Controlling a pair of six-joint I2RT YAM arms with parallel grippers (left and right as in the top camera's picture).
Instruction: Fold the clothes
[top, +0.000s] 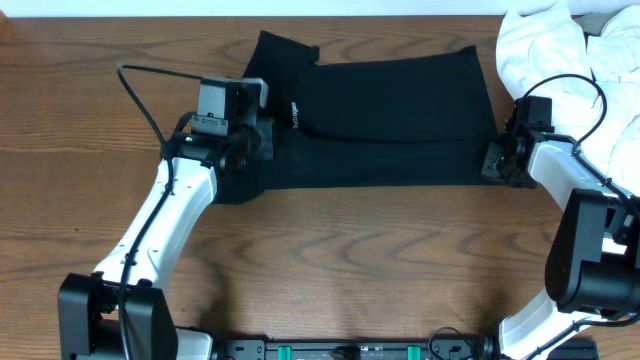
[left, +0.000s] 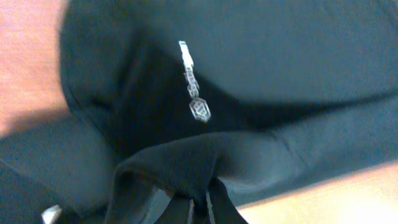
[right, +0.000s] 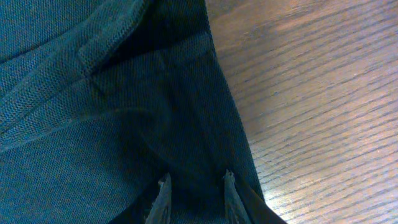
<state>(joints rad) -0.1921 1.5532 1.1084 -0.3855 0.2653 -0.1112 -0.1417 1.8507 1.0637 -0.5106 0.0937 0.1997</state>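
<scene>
The clothes (top: 390, 120), a black garment with a small white logo (top: 294, 112), lie spread across the back of the wooden table. At the garment's left end my left gripper (top: 264, 140) is shut on a raised pinch of black fabric. In the left wrist view that fabric (left: 180, 168) bunches up into the closed jaws of the left gripper (left: 200, 208), and the logo (left: 199, 109) lies beyond. At the garment's lower right corner my right gripper (top: 496, 160) is over the edge. Its jaws (right: 196, 183) stand a little apart with flat dark fabric beneath them.
White fabric garments (top: 560, 50) are heaped at the back right corner, close behind the right arm. Bare wooden table (top: 360, 260) stretches from the black garment toward the front edge. A black cable (top: 140, 95) loops off the left arm.
</scene>
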